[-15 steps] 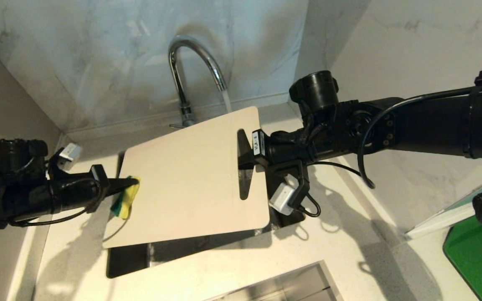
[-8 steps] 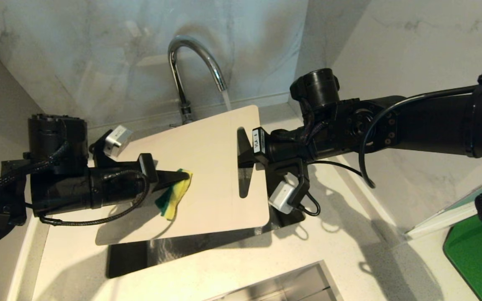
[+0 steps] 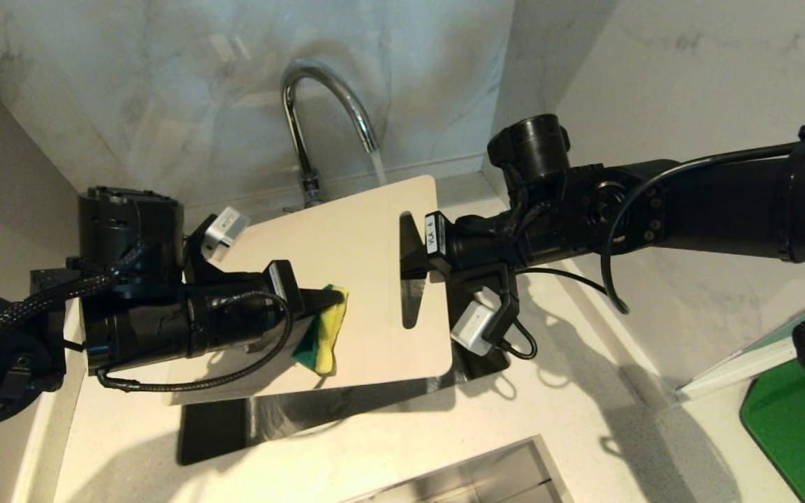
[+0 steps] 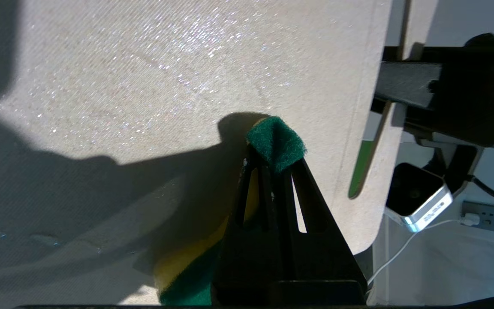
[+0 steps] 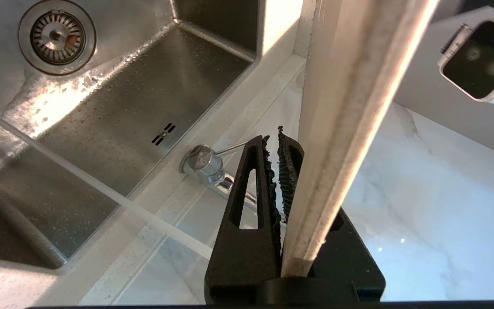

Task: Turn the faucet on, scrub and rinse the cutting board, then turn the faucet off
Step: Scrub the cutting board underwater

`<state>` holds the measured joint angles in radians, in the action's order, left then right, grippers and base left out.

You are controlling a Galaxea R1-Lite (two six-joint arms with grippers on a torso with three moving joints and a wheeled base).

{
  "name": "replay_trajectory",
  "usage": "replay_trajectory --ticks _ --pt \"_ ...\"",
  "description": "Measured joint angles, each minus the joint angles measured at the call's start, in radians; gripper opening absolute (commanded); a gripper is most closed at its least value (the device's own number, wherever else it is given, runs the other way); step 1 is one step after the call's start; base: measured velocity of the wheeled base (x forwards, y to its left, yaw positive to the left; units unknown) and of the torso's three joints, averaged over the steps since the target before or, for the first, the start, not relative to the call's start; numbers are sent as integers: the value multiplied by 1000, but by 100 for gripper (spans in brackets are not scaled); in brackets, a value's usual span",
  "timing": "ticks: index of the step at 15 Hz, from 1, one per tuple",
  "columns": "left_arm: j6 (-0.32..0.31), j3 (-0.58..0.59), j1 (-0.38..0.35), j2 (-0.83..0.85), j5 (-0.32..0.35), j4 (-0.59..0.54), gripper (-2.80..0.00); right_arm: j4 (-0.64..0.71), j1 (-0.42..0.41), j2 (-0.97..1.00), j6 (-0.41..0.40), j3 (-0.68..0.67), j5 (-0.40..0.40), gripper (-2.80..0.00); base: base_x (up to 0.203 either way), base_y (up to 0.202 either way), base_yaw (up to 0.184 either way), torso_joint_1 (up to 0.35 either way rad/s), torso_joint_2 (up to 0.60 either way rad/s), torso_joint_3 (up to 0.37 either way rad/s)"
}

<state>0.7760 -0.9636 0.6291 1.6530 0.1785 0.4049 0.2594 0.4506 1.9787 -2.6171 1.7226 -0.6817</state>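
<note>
Since a second ago the left gripper (image 3: 336,299) has swept from the board's left edge across to mid-board, dragging the yellow-and-green scrub sponge (image 3: 324,334) with it; board and right arm have barely shifted. Left jaws are clenched on the sponge, the green abrasive layer poking past the fingertips (image 4: 276,141) and touching the wet, speckled surface, so the scrubbing face does the work. The right gripper (image 3: 413,251) has its jaws clamped on the short edge of the large thin pale beige cutting board (image 3: 360,244), right beside the elongated handle slot (image 3: 410,293); the right wrist view shows the board's edge (image 5: 341,128) pinched at the jaw base. Held this way the board sits tilted above the stainless steel sink (image 5: 135,111), far corner up near the spout, while water runs down behind it and drains below. The tall shiny chrome gooseneck faucet (image 3: 318,105) is on, a thin stream (image 3: 379,168) falling behind the board's upper edge. White stone countertop (image 3: 584,419) surrounds the sink; a dark green flat board (image 3: 801,426) lies well apart at right. Judged: mid-scrub, rinse and shut-off still ahead.
</note>
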Motion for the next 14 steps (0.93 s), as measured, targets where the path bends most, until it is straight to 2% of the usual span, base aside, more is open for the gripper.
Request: replay_trajectory --ticks 3,7,9,14 --pt "12 28 -3 7 -1 7 -280 0 -2 0 1 0 2 -280 0 0 0 0 0 0" --pt "16 78 -51 11 2 10 -280 0 -5 0 14 5 4 -280 0 0 0 0 0 0" --pt "16 111 -101 16 10 17 -280 -2 -7 0 15 6 3 -280 0 0 0 0 0 0" --pt "3 203 -283 36 83 144 -280 -62 -8 -5 39 -32 -1 -280 0 0 0 0 0 0"
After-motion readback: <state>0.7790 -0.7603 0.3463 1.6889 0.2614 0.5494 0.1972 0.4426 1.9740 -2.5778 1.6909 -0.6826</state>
